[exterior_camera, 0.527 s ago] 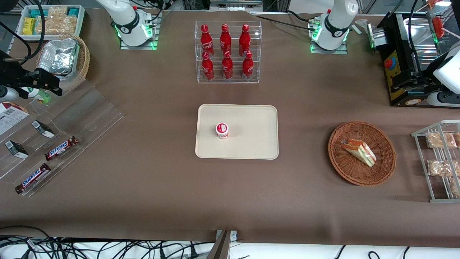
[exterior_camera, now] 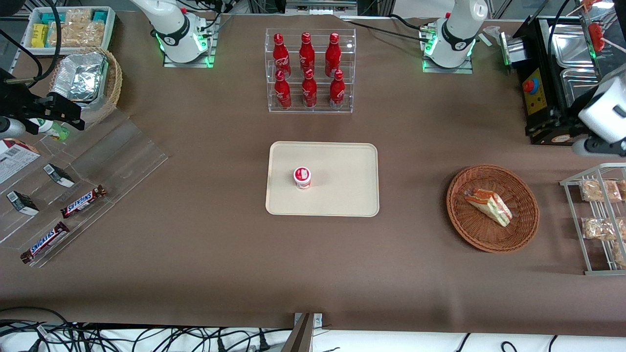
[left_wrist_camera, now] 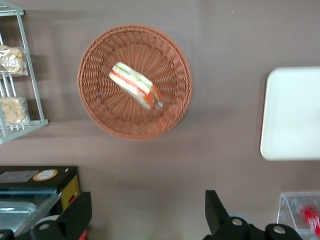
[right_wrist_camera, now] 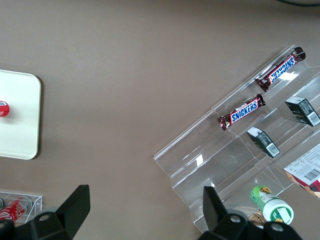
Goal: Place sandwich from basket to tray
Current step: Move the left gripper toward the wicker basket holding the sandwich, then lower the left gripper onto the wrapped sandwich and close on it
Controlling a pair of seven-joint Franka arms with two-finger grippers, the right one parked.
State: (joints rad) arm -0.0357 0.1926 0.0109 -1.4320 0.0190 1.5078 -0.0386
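Note:
The sandwich [exterior_camera: 489,207] [left_wrist_camera: 136,85], a wrapped wedge with red and green layers, lies in the round reddish-brown basket [exterior_camera: 528,190] [left_wrist_camera: 100,115]. The beige tray [exterior_camera: 342,161] [left_wrist_camera: 292,115] sits mid-table with a small red-and-white cup [exterior_camera: 302,177] on it. My left gripper [left_wrist_camera: 145,215] hangs open and empty high above bare table, farther from the front camera than the basket. The working arm's white wrist [exterior_camera: 604,110] shows at the table's edge, near the black machine.
A wire rack of pastry packets [exterior_camera: 599,215] [left_wrist_camera: 15,80] stands beside the basket. A black machine [exterior_camera: 547,98] stands under the arm. A clear rack of red bottles [exterior_camera: 309,71] stands farther back than the tray. A Snickers stand [exterior_camera: 83,200] lies toward the parked arm's end.
The working arm's wrist has come a little nearer to the front camera and toward the basket. The sandwich, basket and tray have not moved.

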